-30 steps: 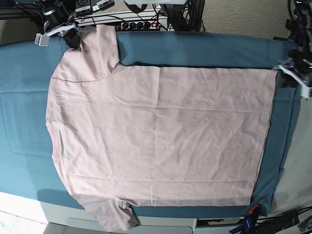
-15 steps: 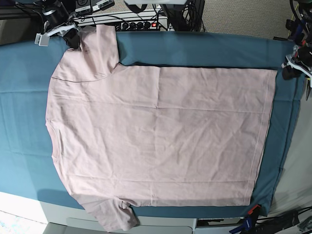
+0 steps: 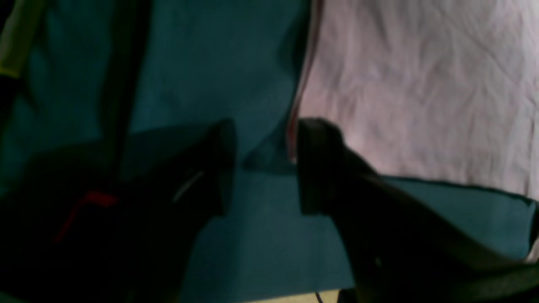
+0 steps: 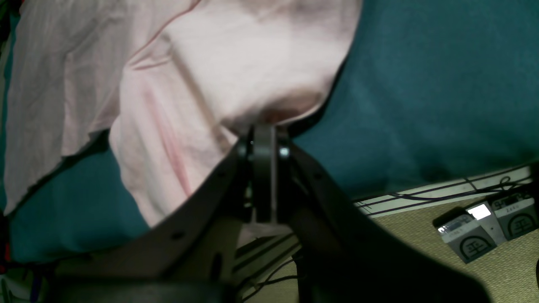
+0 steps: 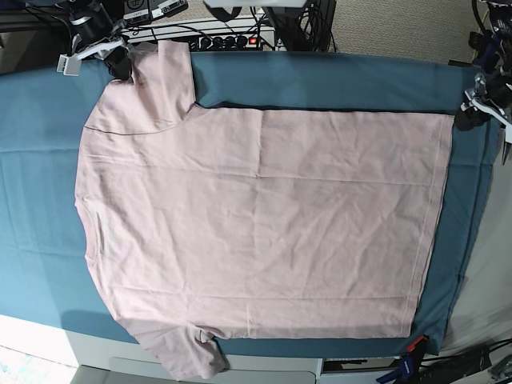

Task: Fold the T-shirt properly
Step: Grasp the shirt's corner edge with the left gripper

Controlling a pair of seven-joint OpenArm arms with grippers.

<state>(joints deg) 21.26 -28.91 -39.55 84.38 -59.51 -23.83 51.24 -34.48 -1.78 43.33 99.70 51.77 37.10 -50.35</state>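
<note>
Since the earlier base frames, the left tool [image 5: 482,102] at the right edge has come slightly down and inward toward the hem corner, sitting now just off the cloth's upper right corner; nothing else has shifted. That suggests the hem corner is not yet taken, so the fold has not begun.

The teal cloth-covered surface [image 5: 336,80] fills most of the base view. Spread flat on it, plain side up, lies the pale pink short-sleeved cotton T-shirt [image 5: 264,224], neck toward the left of the frame, hem toward the right, one sleeve reaching to the upper left and the other hanging over the lower edge at bottom left. It is creased but lies in a single layer.

In the left wrist view the left tool's dark fingers [image 3: 316,168] stand spread, with bare teal between them and the shirt's hem corner just beside one finger; nothing is held.

At the upper left of the base view the right tool [image 5: 118,60] is pressed together on the sleeve's edge, and the right wrist view shows pink fabric pinched at its tip.

Two small grey boxes [image 4: 480,231] on the floor, lower right of the right wrist view, bear a round mark too blurred to read with confidence.
</note>
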